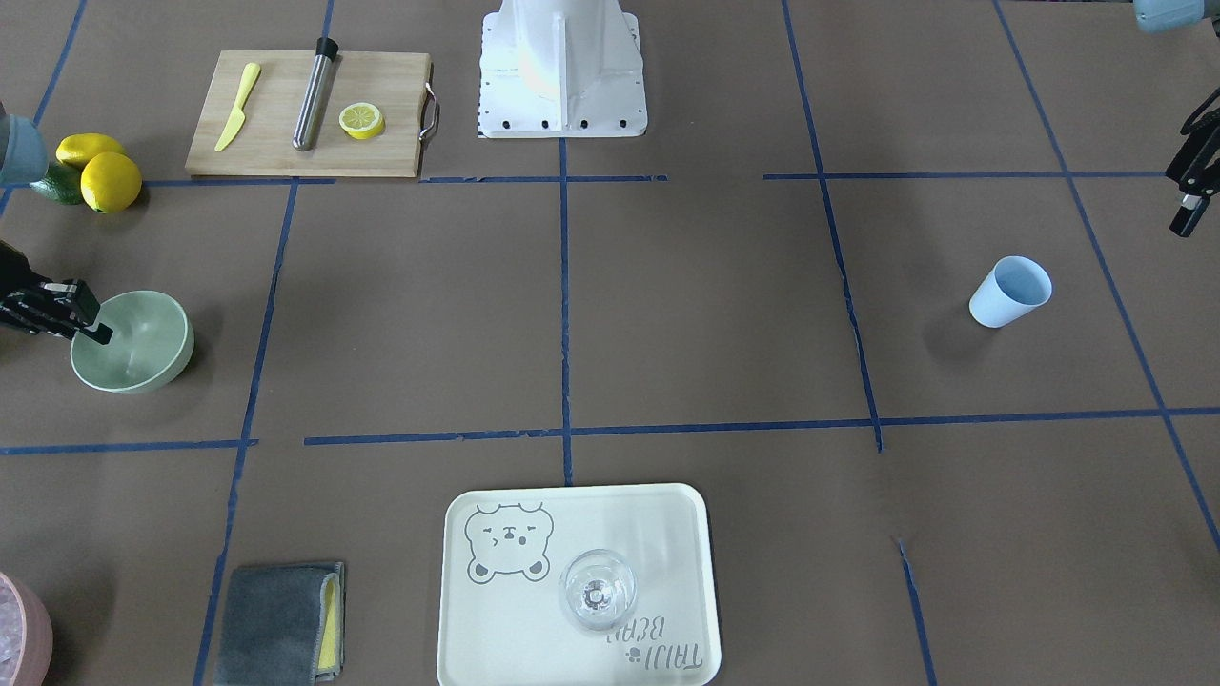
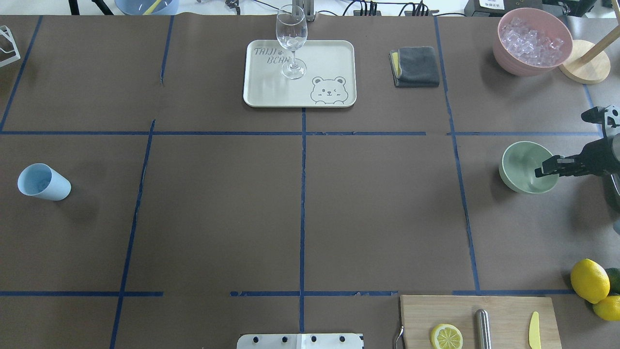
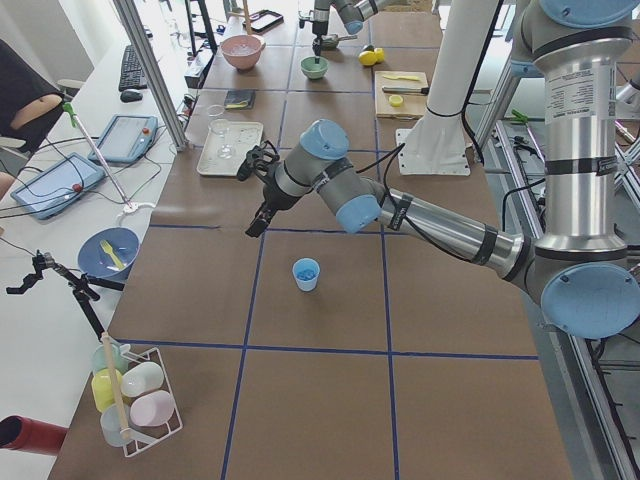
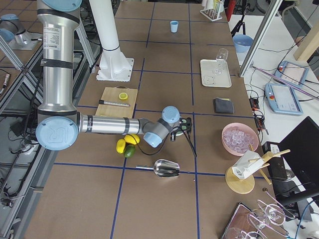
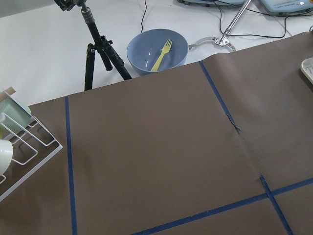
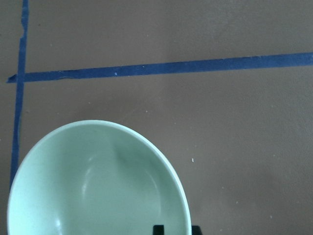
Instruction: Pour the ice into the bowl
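Observation:
The pale mint-green bowl (image 2: 523, 167) stands at the robot's right side of the table, and also shows in the front view (image 1: 143, 348). It looks empty in the right wrist view (image 6: 98, 186). My right gripper (image 2: 542, 171) is closing on the bowl's near rim, with its fingers (image 6: 173, 230) straddling the edge. My left gripper (image 1: 1185, 214) hangs above the table near the upright light blue cup (image 2: 43, 182); I cannot tell whether it is open or shut. Clear ice cubes show in the pink bowl. The cup's inside is plainly visible.
A pink bowl (image 2: 513, 63) of clear ice cubes stands far right. A cream tray (image 2: 300, 97) holds a clear glass (image 2: 291, 43), with a grey cloth (image 2: 416, 66) beside it. A cutting board (image 2: 503, 310), lemons (image 2: 588, 280) and a metal scoop (image 4: 164, 168) lie near the right arm.

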### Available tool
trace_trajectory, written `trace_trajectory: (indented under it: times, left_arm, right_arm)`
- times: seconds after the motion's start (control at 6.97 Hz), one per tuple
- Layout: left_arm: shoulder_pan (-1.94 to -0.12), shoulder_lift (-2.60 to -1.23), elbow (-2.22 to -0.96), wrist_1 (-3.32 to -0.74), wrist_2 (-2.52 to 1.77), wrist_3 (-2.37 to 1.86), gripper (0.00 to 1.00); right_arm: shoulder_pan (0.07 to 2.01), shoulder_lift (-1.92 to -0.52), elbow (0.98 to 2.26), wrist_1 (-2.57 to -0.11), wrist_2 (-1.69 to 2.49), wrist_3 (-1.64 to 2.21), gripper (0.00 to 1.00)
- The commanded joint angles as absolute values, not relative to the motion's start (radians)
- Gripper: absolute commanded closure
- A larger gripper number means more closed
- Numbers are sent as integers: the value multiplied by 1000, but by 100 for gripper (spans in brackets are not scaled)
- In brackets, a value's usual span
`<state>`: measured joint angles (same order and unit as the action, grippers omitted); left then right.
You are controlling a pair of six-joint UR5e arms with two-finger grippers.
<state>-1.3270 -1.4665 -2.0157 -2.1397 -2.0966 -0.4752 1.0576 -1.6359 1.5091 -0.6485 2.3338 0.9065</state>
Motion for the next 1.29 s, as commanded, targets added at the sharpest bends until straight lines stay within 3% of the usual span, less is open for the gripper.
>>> trace_trajectory:
  times: [0.0, 0.29, 0.57, 0.72, 1.15]
  left_arm:
    - [-1234, -1463, -2007, -2210, -2060, -607, 0]
    - [-1111, -1383, -2009, -2363, -1973, -737, 0]
    - [-952, -1195, -2019, -2644, -1844, -884, 0]
    - [-865, -1089, -2016, -2763, -1727, -914, 0]
    - [-735, -1061, -1898, -2897, -1497, -996, 0]
  right_arm:
    - [1107, -1635, 1535, -653, 2413, 910, 100]
    - [1176, -1629, 1692, -850, 2486, 913, 100]
    - [1166, -1455, 1924, -1297, 2480, 978, 100]
    - [1107, -1340, 1965, -1407, 2459, 1093, 100]
    - [789, -1096, 1953, -1474, 2182, 1428, 100]
